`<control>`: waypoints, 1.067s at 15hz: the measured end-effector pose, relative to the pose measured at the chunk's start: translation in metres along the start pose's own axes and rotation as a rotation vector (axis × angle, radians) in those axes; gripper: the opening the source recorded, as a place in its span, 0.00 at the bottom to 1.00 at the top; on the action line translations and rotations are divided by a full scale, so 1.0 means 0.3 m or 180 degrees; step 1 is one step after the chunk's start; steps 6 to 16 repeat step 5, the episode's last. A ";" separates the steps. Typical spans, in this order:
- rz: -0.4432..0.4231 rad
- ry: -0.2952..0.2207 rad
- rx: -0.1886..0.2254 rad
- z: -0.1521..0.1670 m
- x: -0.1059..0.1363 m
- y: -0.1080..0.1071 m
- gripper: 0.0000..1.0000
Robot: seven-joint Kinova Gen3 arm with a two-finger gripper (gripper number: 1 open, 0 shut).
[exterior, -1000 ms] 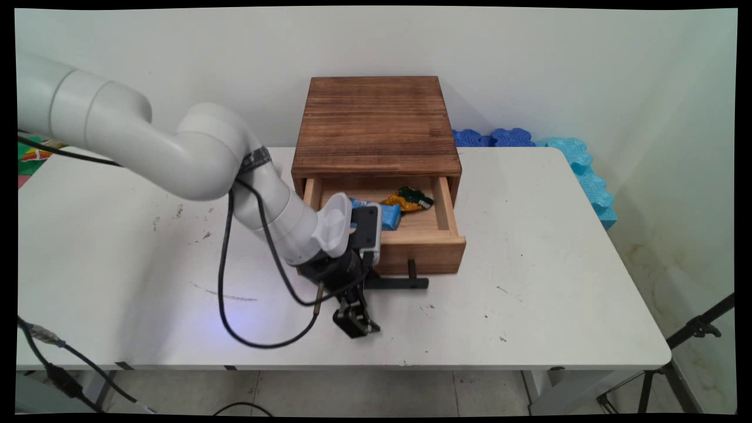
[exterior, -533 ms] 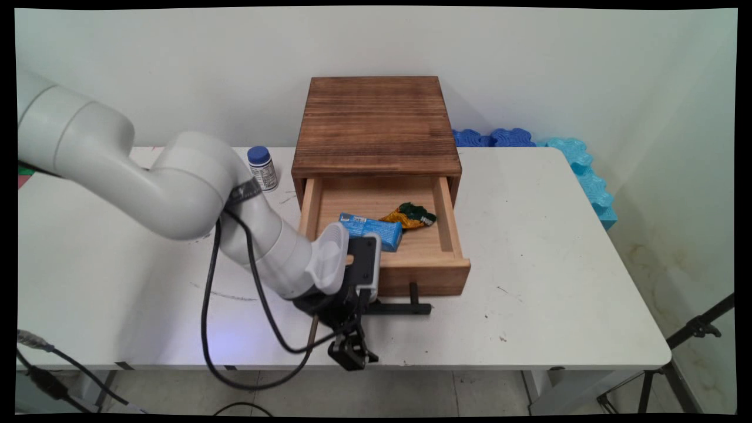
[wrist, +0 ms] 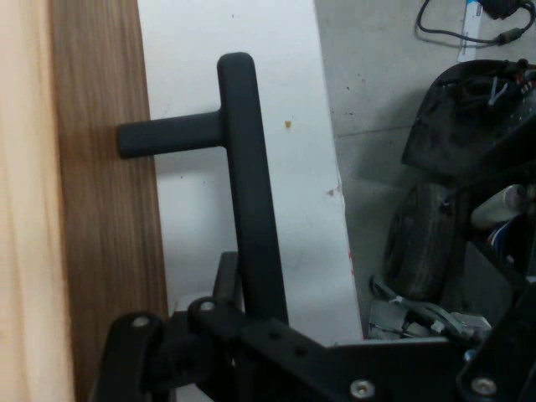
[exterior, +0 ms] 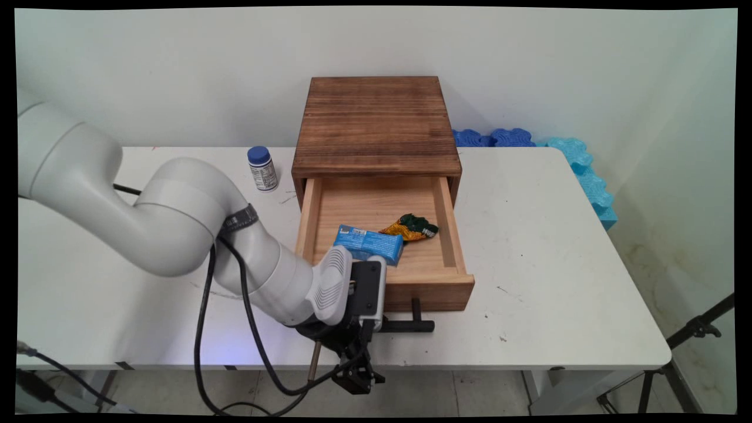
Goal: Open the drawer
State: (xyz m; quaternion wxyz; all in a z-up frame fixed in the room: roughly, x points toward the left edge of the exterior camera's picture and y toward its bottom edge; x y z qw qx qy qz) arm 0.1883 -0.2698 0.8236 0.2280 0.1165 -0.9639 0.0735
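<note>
A dark wooden box (exterior: 376, 123) stands at the back of the white table (exterior: 546, 247). Its light wooden drawer (exterior: 439, 295) is pulled far out toward the near side. Inside lie a blue packet (exterior: 369, 244) and a crumpled yellow-green wrapper (exterior: 411, 227). My gripper (exterior: 369, 322) is open at the left end of the drawer's black bar handle (exterior: 411, 325), close to the table's near edge. In the hand view the handle (wrist: 247, 184) runs down into the gripper (wrist: 251, 311), with the drawer front (wrist: 105, 209) at the left.
A small white bottle with a blue cap (exterior: 262, 168) stands left of the box. Blue foam pieces (exterior: 578, 158) lie along the table's far right. A black tripod (exterior: 693, 329) stands off the right side. Black cables (exterior: 202, 329) hang from the arm.
The gripper has moved toward the table's near edge with the handle in it, and the drawer has slid further out. The packet and wrapper rode along with it.
</note>
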 end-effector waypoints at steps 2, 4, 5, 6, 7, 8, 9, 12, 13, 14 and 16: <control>0.0025 0.0030 0.0021 -0.004 0.007 0.010 1.00; 0.0046 0.0056 0.0035 -0.011 0.014 0.017 1.00; 0.0062 0.0074 0.0044 -0.020 0.019 0.022 1.00; 0.0062 0.0074 0.0044 -0.020 0.019 0.022 1.00; 0.0062 0.0074 0.0044 -0.020 0.019 0.022 1.00; 0.0062 0.0074 0.0044 -0.020 0.019 0.022 1.00; 0.0062 0.0074 0.0044 -0.020 0.019 0.022 1.00; 0.0062 0.0074 0.0044 -0.020 0.019 0.022 1.00; 0.0062 0.0074 0.0044 -0.020 0.019 0.022 1.00; 0.0062 0.0074 0.0044 -0.020 0.019 0.022 1.00; 0.0062 0.0074 0.0044 -0.020 0.019 0.022 1.00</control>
